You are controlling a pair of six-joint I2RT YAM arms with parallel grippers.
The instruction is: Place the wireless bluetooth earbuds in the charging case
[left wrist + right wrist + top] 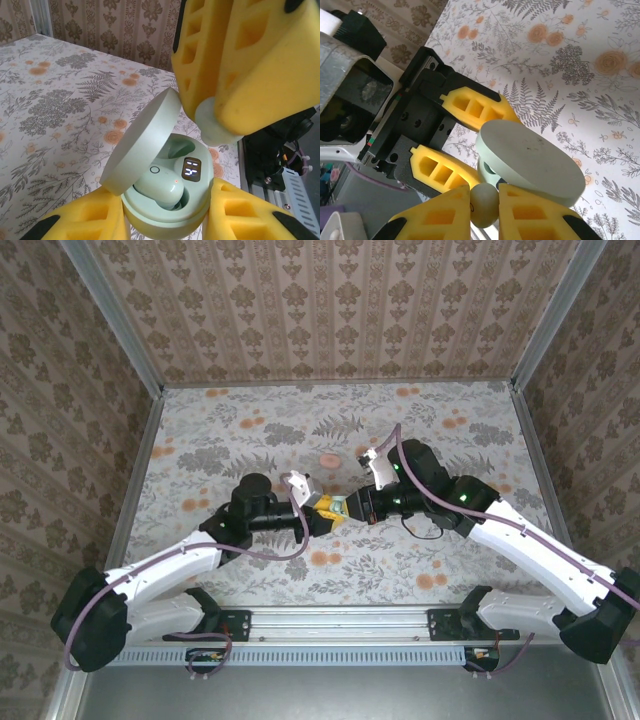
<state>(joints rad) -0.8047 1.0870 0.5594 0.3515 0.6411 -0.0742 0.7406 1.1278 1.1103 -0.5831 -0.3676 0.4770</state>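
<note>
The loose earbud (215, 127), pale mint, is pinched at its rounded end by the closed-down fingers of the right gripper (485, 215). In the left wrist view it sits right of centre, up and to the right of the empty socket (181, 148), which it does not touch.

That socket lies at the back of the charging case (148, 214), behind the seated earbud (159, 191) and the lit display (192, 170). The lid (140, 150) stands tilted open on the left.

The left gripper (162, 222) clamps the case body from both sides, clear of the table (55, 100).

The insertion looks like a short move down and left.

The right wrist view hides the sockets behind the lid's outer face.
</note>
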